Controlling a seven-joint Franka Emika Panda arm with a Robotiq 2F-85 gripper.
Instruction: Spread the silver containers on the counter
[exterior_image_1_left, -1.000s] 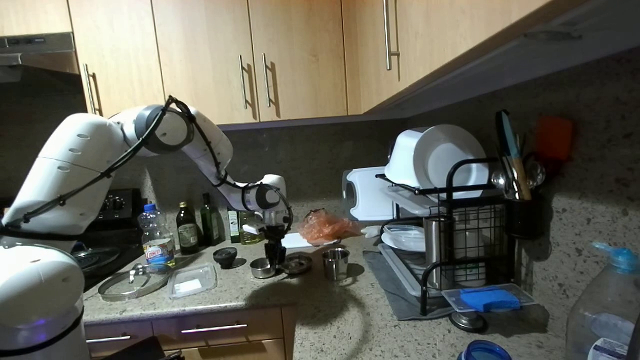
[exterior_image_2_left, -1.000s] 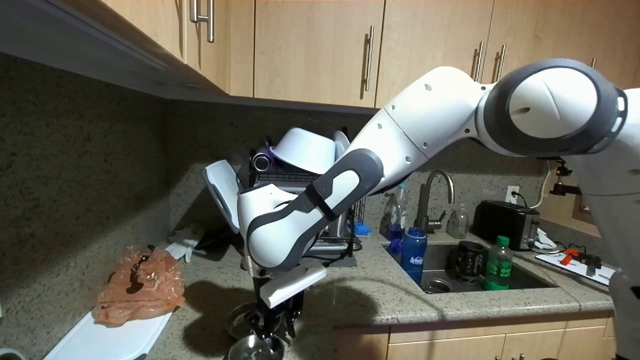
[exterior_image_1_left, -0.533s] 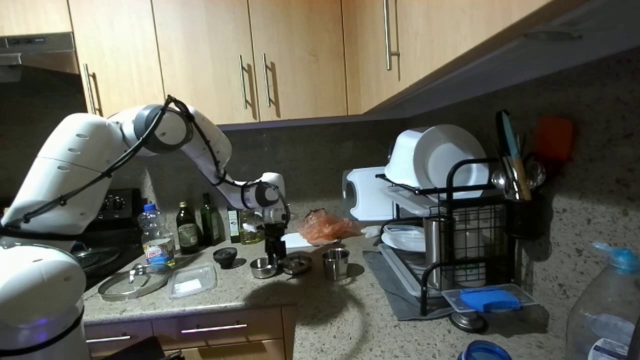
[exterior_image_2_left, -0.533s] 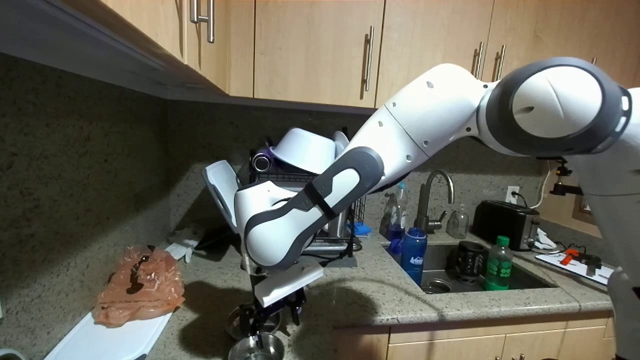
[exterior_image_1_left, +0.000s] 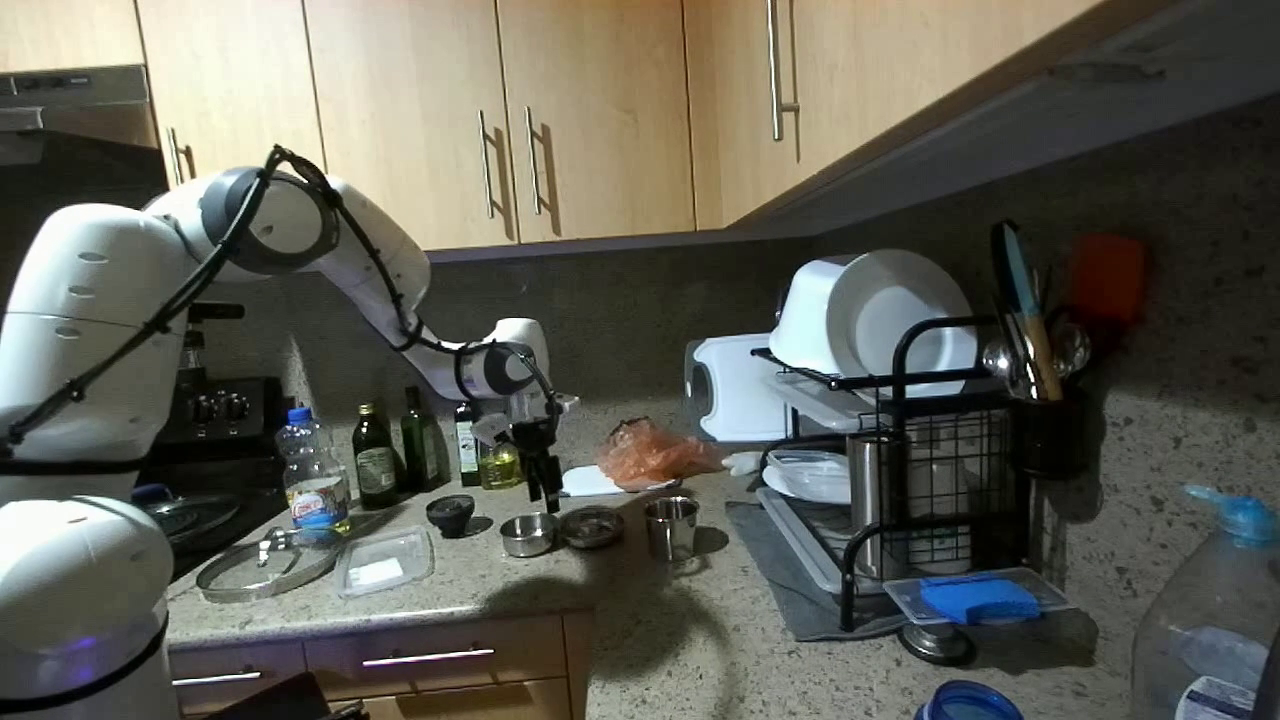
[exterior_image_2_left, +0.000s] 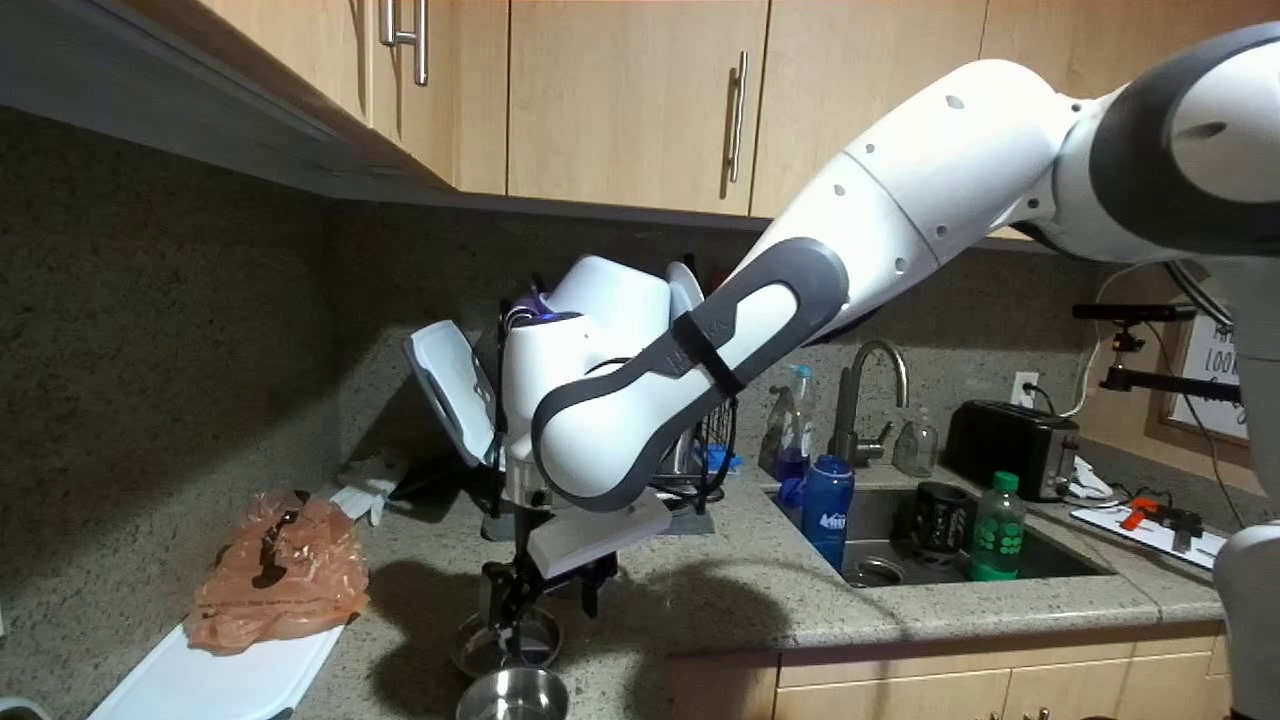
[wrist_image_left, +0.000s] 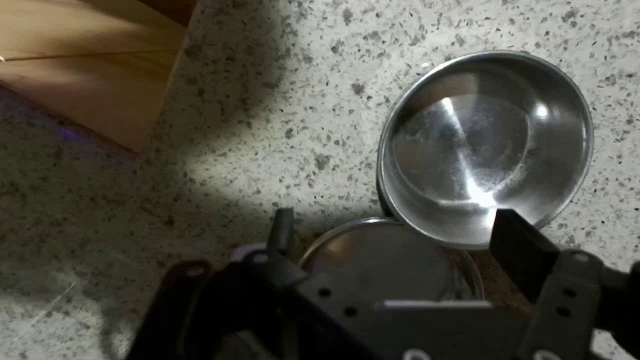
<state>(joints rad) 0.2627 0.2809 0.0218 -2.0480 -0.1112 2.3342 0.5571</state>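
Three silver containers stand on the speckled counter (exterior_image_1_left: 460, 588). In an exterior view they form a row: a small bowl (exterior_image_1_left: 528, 536), a shallow dish (exterior_image_1_left: 592, 528) beside it and a taller cup (exterior_image_1_left: 671, 530) a little apart to the right. Above the bowl and dish hangs my gripper (exterior_image_1_left: 543, 498), with space below its fingertips. The wrist view has the bowl (wrist_image_left: 485, 145) upright, its rim overlapping the dish (wrist_image_left: 370, 260); contact between them cannot be told. My fingers (wrist_image_left: 520, 250) are spread wide with nothing held. The cup is out of the wrist view.
Left of the containers are a small dark bowl (exterior_image_1_left: 450, 514), a clear plastic box (exterior_image_1_left: 385, 562) and a lid (exterior_image_1_left: 265, 570). Bottles (exterior_image_1_left: 376, 460) and an orange bag (exterior_image_1_left: 650, 452) stand behind. A black dish rack (exterior_image_1_left: 848, 590) is at the right; a sink (exterior_image_2_left: 1070, 575) lies further along.
My gripper was down at the bowl's rim; its fingers spread apart and it has lifted off, the arm drawing up and back. The containers stay where they were.
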